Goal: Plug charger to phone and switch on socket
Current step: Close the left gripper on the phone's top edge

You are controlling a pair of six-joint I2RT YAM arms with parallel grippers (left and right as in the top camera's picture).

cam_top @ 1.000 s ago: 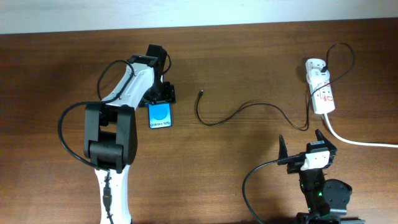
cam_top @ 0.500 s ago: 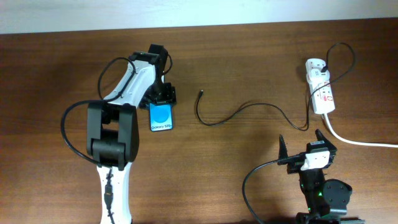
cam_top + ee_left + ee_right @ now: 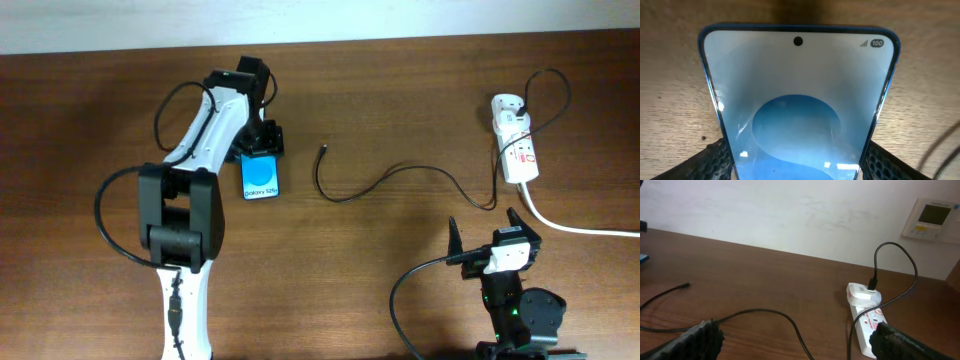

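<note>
The phone (image 3: 261, 178) is held flat and screen-up just above the table (image 3: 400, 80), and the left gripper (image 3: 262, 152) is clenched on it. In the left wrist view its pads (image 3: 715, 159) press against both long edges of the phone (image 3: 797, 100) around the middle of its length. To the phone's right, a short way off and not touching it, the plug tip (image 3: 323, 150) of the charger (image 3: 410, 167) rests free on the wood. From there the thin black cable curls away, further right of the phone, to the socket (image 3: 517, 140). Its other end is already seated in the far end of the strip (image 3: 863, 292). The right gripper (image 3: 485, 235) sits well to the right of the phone and nearer the robot. Its jaws are spread wide and hold nothing. The step in hand looks to be settling the phone for plugging in. To do it well, the left arm should probably keep the phone flat and steady, with its port end turned toward the tip. I cannot tell which short end carries the port. The right arm would then best pinch the cable just behind the tip and push it straight in, before the strip's switch is pressed. By count there are one phone, one charger with one loose tip, one socket and two grippers.
</note>
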